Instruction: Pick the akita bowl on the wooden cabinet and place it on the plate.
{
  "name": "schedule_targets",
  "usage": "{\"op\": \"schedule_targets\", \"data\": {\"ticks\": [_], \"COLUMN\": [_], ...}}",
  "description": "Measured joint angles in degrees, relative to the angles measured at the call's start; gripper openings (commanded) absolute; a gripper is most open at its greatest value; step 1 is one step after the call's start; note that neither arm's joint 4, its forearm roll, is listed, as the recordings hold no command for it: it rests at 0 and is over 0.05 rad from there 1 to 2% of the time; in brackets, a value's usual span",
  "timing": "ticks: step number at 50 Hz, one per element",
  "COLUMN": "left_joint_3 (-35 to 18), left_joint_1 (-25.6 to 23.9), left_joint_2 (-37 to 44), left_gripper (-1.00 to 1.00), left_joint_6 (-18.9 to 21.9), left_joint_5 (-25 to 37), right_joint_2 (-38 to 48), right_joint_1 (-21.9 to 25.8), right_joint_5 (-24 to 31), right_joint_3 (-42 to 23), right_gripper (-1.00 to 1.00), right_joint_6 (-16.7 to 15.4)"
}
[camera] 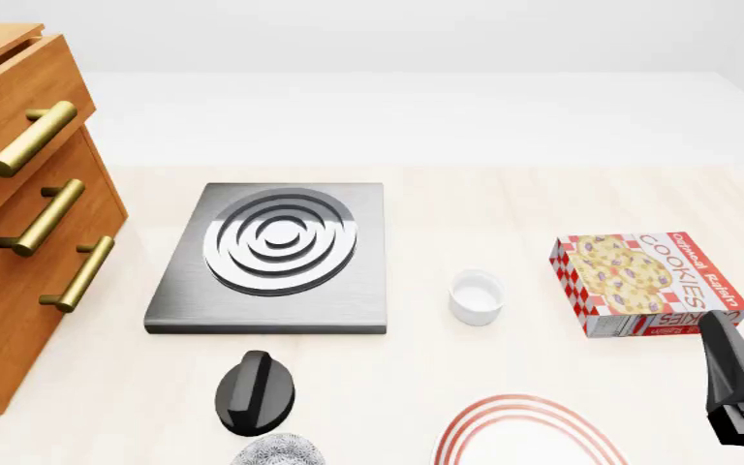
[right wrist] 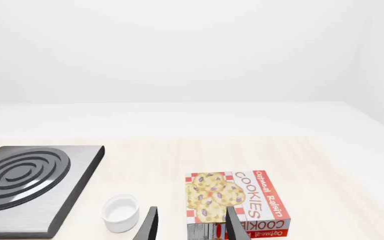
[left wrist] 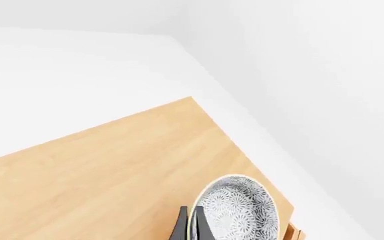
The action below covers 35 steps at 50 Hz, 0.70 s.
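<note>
In the left wrist view the akita bowl (left wrist: 240, 210), speckled black and white with a pale rim, is over the wooden cabinet (left wrist: 112, 175) top near its corner. My left gripper (left wrist: 193, 222) has its two dark fingers pressed together on the bowl's near rim. Neither this gripper nor this bowl shows in the front view. The wooden cabinet (camera: 11, 242) stands at the left there. The plate (camera: 523, 428), white with red rings, lies at the table's near edge, partly cut off. My right gripper (camera: 742, 412) hangs just right of it, open (right wrist: 192, 225) and holding nothing.
A grey stove plate (camera: 275, 257) with silver rings lies mid-table. A small white cup (camera: 477, 295) and a cookie box (camera: 646, 283) sit to its right. A black knob-like object (camera: 256, 391) and a second speckled bowl (camera: 276, 451) are at the near edge.
</note>
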State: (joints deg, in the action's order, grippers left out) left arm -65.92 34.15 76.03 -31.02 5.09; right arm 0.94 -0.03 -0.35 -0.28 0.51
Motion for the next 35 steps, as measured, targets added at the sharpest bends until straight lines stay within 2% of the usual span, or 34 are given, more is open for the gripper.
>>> {"op": "schedule_targets", "data": {"ticks": [12, 17, 26, 35], "left_joint_3": [2.03, 3.16, 4.80, 4.66], "left_joint_1": [-1.02, -2.47, -6.60, -10.17], "left_joint_2": [-0.34, -1.37, -5.29, -9.48], "left_gripper": [-1.00, -1.00, -1.00, -1.00], "left_joint_6": [-4.22, -7.49, -12.67, -15.48], "left_joint_5": [-2.63, -2.92, -1.17, 1.21], "right_joint_2": [0.00, 0.00, 0.00, 0.00], "right_joint_1": [0.00, 0.00, 0.00, 0.00], "right_joint_5": [0.00, 0.00, 0.00, 0.00], "right_joint_3": [0.00, 0.00, 0.00, 0.00], "right_gripper": [1.00, 1.00, 1.00, 1.00], "right_joint_6": [0.00, 0.00, 0.00, 0.00]}}
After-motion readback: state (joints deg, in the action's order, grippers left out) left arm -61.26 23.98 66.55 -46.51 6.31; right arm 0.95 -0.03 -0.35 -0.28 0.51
